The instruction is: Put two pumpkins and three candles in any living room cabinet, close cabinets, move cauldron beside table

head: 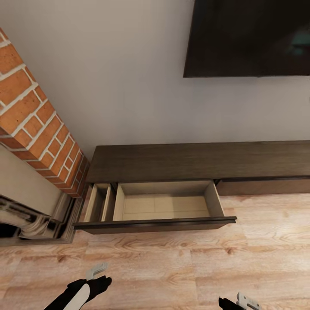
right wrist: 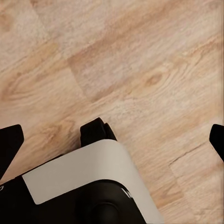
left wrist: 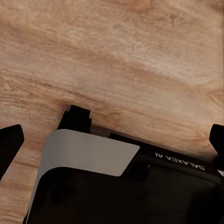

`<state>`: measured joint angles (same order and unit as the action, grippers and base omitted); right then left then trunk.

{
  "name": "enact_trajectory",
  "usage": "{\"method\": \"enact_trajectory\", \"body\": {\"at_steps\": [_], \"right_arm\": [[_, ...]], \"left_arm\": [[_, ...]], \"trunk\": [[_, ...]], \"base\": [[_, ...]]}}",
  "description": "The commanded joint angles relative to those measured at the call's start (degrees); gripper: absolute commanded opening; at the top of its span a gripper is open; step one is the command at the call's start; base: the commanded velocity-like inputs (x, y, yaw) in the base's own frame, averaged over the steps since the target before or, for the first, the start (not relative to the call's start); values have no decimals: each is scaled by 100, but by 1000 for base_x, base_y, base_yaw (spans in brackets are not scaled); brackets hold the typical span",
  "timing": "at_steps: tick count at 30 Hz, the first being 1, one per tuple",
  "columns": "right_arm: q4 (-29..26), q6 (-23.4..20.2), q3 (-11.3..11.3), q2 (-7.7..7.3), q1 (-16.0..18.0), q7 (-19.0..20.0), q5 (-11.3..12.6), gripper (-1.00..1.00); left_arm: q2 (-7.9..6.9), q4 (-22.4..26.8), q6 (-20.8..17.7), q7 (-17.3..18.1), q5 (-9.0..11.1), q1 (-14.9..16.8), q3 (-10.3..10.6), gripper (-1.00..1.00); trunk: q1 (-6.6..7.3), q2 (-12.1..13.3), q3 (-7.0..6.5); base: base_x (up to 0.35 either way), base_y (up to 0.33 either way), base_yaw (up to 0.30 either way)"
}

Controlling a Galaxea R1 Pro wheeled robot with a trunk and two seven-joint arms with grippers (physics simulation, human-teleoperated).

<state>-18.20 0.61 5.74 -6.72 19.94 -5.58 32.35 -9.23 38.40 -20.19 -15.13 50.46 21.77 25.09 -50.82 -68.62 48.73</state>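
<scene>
Dark-brown wood marks the cabinet point(head: 198, 161), ahead of both claws against the wall, one drawer point(head: 165, 206) pulled out and bare inside. I see no pumpkins or candles, so I judge the step is to go fetch them and leave this drawer open for loading. My left gripper point(left wrist: 112, 135) and right gripper point(right wrist: 112, 140) hang spread over the floor point(head: 172, 267), holding nothing. Brick fireplace point(head: 38, 129) crowds the drawer's left end; a dark screen point(head: 249, 38) hangs above.

Head camera looks steeply down from high at open cabinet point(head: 202, 165) against wall; both wrist cameras face down, close over wood floor point(right wrist: 140, 60), shared with head view.
</scene>
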Motion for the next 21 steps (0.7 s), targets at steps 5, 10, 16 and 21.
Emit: {"method": "enact_trajectory", "body": {"at_steps": [5,10,16,21], "right_arm": [[-8,30,65,-5,1,-69,14,100],[-8,90,67,-5,1,-74,9,100],[-8,120,67,-5,1,-75,2,100],[-8,131,67,-5,1,-75,3,100]], "left_arm": [[-9,17,-7,-53,60,3,40,100],[-9,16,-3,-54,56,4,40,100],[-2,14,-3,-52,49,3,40,100],[-2,17,-3,-52,44,3,38,100]], "trunk": [[0,-2,-44],[0,-2,-91],[0,-2,-148],[0,-2,-196]], "base": [[0,0,0],[0,0,0],[0,0,0],[0,0,0]]}}
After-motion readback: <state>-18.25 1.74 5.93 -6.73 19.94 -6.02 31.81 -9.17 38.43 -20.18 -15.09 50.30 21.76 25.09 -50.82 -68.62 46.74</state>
